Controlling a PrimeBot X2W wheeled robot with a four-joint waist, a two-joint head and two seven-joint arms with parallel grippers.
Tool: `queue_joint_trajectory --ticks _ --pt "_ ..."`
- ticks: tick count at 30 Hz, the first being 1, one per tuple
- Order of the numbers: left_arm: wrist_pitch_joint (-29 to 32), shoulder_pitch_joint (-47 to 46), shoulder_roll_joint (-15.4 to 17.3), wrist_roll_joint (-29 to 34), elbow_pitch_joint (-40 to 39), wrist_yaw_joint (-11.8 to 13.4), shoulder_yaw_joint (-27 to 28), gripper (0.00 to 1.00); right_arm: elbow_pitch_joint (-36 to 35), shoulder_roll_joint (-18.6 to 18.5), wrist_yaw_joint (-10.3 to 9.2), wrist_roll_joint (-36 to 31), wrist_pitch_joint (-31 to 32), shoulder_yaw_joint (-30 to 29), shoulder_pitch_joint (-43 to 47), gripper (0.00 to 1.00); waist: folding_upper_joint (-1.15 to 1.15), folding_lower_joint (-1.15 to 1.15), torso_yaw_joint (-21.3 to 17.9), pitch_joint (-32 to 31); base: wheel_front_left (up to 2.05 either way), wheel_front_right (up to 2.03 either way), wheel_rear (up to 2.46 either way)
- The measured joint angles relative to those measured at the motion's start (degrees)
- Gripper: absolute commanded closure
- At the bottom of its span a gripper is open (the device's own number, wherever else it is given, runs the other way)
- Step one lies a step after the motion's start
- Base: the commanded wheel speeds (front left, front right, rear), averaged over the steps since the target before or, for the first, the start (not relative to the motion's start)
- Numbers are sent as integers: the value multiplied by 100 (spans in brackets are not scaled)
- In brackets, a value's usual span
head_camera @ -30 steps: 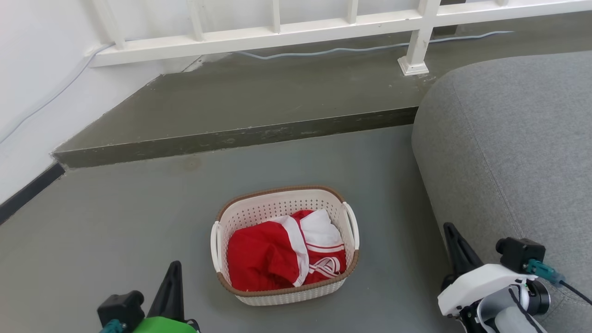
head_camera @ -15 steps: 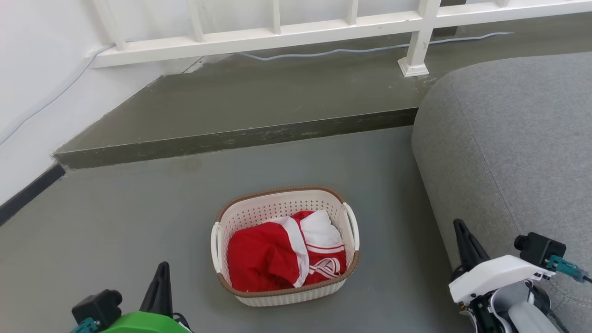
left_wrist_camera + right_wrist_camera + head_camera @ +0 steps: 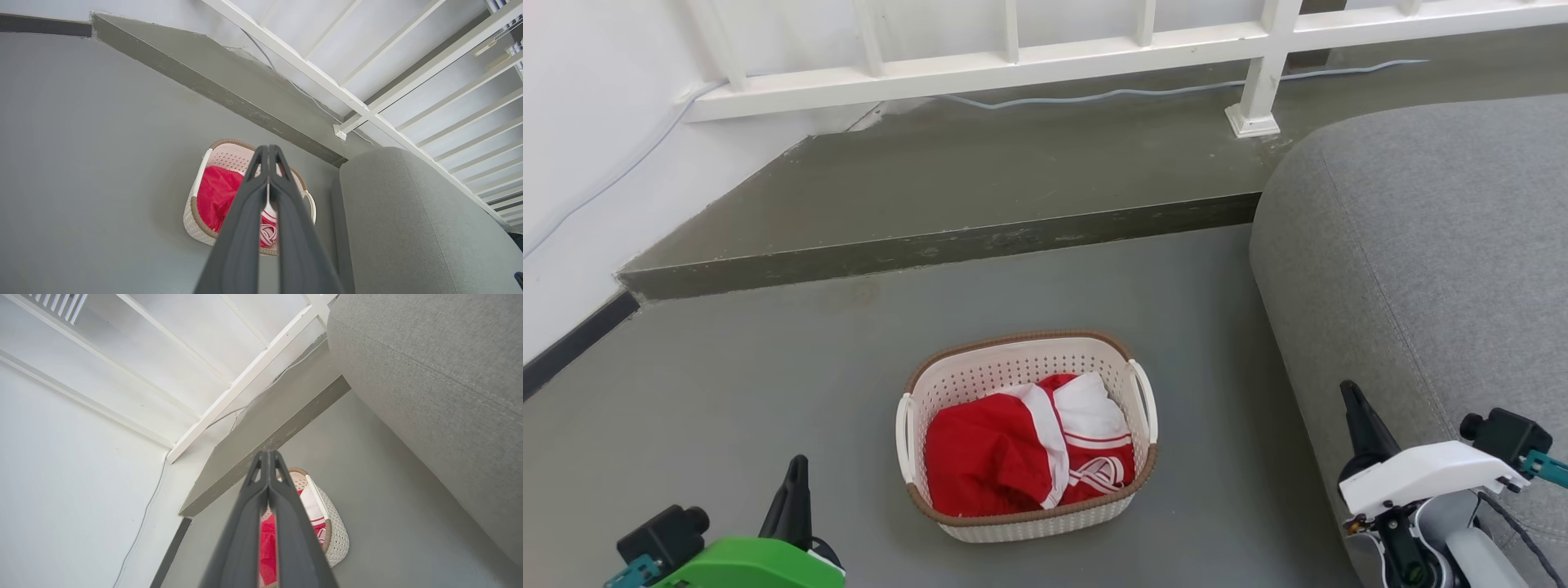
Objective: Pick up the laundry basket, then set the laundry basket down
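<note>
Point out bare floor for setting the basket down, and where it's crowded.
Widest bare floor lies left of the laundry basket, bordered by the skirting and the step. Another strip runs between basket and step. Crowded: the gap between basket and sofa, near the right tool.

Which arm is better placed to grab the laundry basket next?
Probably left: the left gripper sits nearer the laundry basket than the right gripper, beside the grey sofa. Both jaws shut.

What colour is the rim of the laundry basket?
Brown, woven-look rim on the laundry basket; clearest in the head view.
</note>
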Motion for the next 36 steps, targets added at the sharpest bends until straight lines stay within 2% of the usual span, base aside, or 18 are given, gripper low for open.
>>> queue_joint_trajectory --ticks 36 --pt "527 -369 18 -2560 259 -435 555 100 2 205 436 2351 597 -901 -165 100 0 0 12 -55 0 0 0"
